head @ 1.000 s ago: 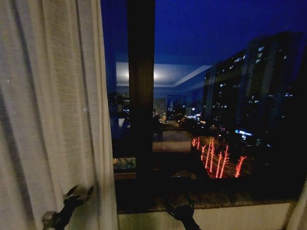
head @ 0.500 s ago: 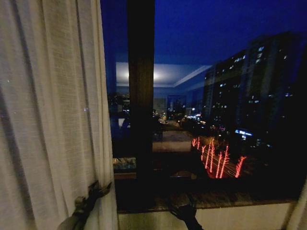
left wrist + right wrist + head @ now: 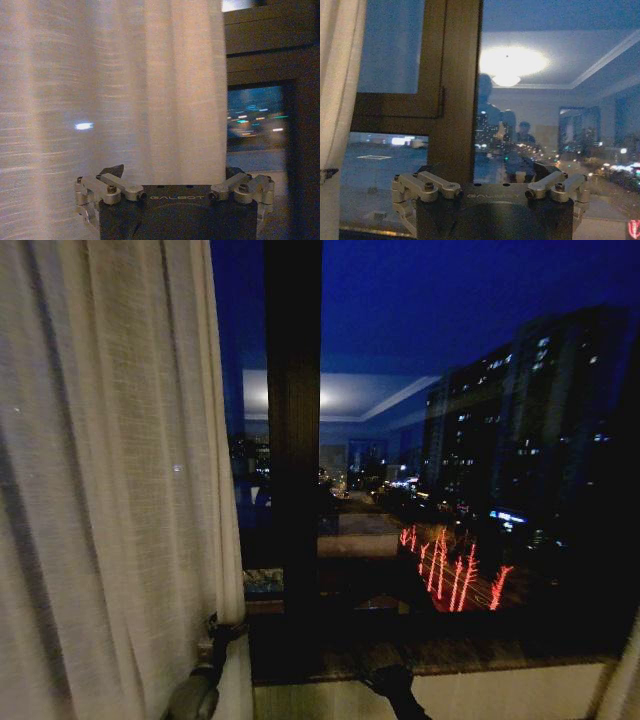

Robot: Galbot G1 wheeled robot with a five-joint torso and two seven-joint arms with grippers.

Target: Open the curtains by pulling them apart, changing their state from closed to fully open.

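Observation:
The left curtain (image 3: 110, 470), a sheer cream pleated panel, covers the left third of the window, and its inner edge hangs beside the dark window post (image 3: 292, 440). A sliver of the right curtain (image 3: 627, 680) shows at the far right. My left gripper (image 3: 222, 630) is low down at the left curtain's inner edge. In the left wrist view the left gripper (image 3: 175, 172) is open, with the fabric (image 3: 125, 90) hanging just ahead of its spread fingers. My right gripper (image 3: 385, 677) is low at the window sill, open and holding nothing (image 3: 487, 172).
The glass (image 3: 470, 440) between the curtains is bare and shows a night city. A stone sill (image 3: 480, 655) runs below it above a pale wall. The window frame (image 3: 455, 90) stands close ahead of the right gripper.
My left gripper has slid to the right across the left curtain, from the middle of its lower part to its inner edge. The right gripper has barely moved.

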